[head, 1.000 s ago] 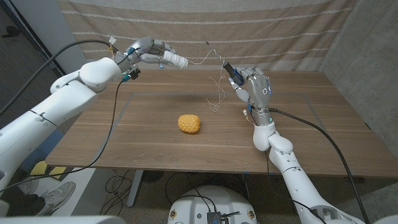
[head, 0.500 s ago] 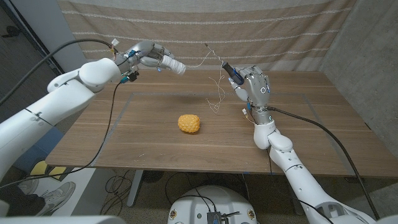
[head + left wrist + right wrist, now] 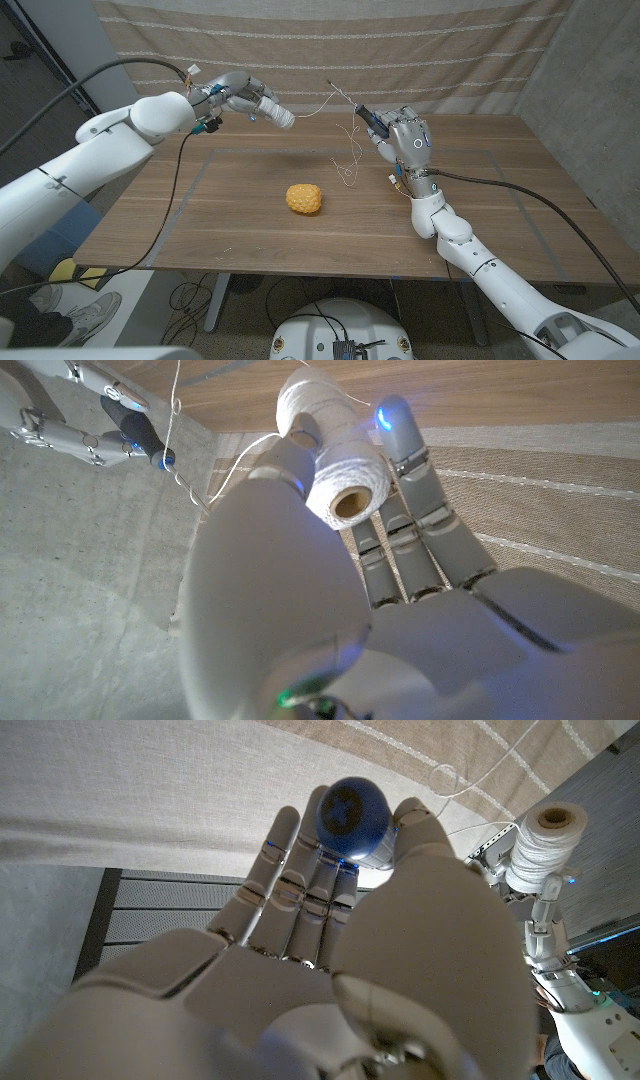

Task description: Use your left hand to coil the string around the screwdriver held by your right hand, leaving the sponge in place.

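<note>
My left hand (image 3: 232, 90) is raised over the table's far left and holds a white spool of string (image 3: 278, 114), whose open core end (image 3: 349, 501) faces the wrist camera. A thin string (image 3: 322, 103) runs from the spool to the screwdriver (image 3: 366, 113), whose thin shaft points up and left. My right hand (image 3: 408, 140) grips its dark blue handle (image 3: 350, 812) above the table's far middle right. Loose loops of string (image 3: 347, 160) hang below the shaft toward the table. The yellow sponge (image 3: 305, 198) lies on the table's middle, apart from both hands.
The wooden table (image 3: 250, 230) has a striped cloth backdrop (image 3: 320, 40) behind it and a grey wall (image 3: 590, 90) at the right. Black cables (image 3: 175, 200) trail from my left arm across the table's left side.
My left hand has carried the spool slightly left and down, tilting it, and the string to the screwdriver has drawn tighter. The right hand has moved down a little and turned; the sponge stays put.
</note>
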Controlling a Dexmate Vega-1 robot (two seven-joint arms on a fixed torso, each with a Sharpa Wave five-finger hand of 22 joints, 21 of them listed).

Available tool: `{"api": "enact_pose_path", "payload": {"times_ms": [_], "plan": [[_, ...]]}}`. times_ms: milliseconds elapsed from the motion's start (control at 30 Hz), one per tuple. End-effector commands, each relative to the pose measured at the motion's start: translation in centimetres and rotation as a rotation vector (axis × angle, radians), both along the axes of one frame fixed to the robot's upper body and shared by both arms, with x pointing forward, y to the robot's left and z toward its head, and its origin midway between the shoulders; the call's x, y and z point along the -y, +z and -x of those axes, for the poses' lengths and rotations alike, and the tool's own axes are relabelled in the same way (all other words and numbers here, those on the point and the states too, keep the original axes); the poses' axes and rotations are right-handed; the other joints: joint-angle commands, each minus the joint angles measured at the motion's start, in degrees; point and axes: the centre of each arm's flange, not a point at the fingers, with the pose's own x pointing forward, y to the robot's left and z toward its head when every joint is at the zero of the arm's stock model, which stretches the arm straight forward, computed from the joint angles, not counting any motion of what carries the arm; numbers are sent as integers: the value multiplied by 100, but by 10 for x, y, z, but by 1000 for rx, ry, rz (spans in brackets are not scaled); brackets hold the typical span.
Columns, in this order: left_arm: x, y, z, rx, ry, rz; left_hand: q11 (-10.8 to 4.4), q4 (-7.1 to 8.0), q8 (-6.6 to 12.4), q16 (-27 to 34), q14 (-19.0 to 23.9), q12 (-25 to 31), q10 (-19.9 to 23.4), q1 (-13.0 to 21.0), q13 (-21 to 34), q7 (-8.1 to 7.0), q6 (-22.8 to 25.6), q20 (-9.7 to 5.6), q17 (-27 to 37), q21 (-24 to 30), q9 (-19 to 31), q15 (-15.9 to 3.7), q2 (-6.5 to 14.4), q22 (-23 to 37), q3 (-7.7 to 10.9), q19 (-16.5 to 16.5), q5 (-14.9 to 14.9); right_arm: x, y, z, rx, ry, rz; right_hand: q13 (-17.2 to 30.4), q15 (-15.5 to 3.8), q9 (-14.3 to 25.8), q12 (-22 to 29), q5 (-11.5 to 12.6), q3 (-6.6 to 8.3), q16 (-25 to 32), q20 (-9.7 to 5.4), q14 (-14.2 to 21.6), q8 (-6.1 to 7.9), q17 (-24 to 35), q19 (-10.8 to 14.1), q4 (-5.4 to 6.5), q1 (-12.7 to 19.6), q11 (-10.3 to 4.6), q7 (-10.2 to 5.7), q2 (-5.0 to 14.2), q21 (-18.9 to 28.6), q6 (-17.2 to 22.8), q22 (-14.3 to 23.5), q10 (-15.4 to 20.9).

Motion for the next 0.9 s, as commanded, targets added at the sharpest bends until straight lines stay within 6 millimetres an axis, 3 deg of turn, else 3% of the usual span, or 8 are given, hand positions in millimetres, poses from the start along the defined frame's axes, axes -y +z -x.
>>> {"api": "enact_pose_path", "payload": {"times_ms": [33, 467, 900], "plan": [[-4, -6, -7, -23, 122, -68, 45, 85, -2, 5, 1737, 12, 531, 916, 1465, 626, 627, -618, 33, 44, 42, -1258, 926, 11, 57, -234, 28, 5, -3, -8, -199, -89, 36, 18, -446, 16, -23, -23, 6, -19, -863, 74, 40, 15, -33, 35, 529, -579, -1060, 562, 30, 1083, -1, 594], [-13, -17, -16, -59, 225, -99, 50, 96, -28, -16, 1737, -9, 544, 903, 1473, 622, 618, -621, 19, 62, 50, -1259, 937, 11, 55, -243, 23, 9, -3, -18, -423, -113, 20, 8, -448, 12, -51, -48, -8, -46, -853, 79, 32, 34, -52, 40, 541, -555, -1022, 585, 68, 1075, -40, 629], [-31, -42, -40, -106, 322, -85, 41, 97, -45, -36, 1738, -34, 539, 897, 1491, 625, 606, -619, 3, 78, 74, -1256, 944, 11, 56, -257, 22, 17, 3, -35, -740, -23, -65, -28, -441, 5, -91, -73, -17, -66, -842, 102, 31, 52, -48, 48, 550, -513, -958, 609, 113, 1086, -82, 668]]}}
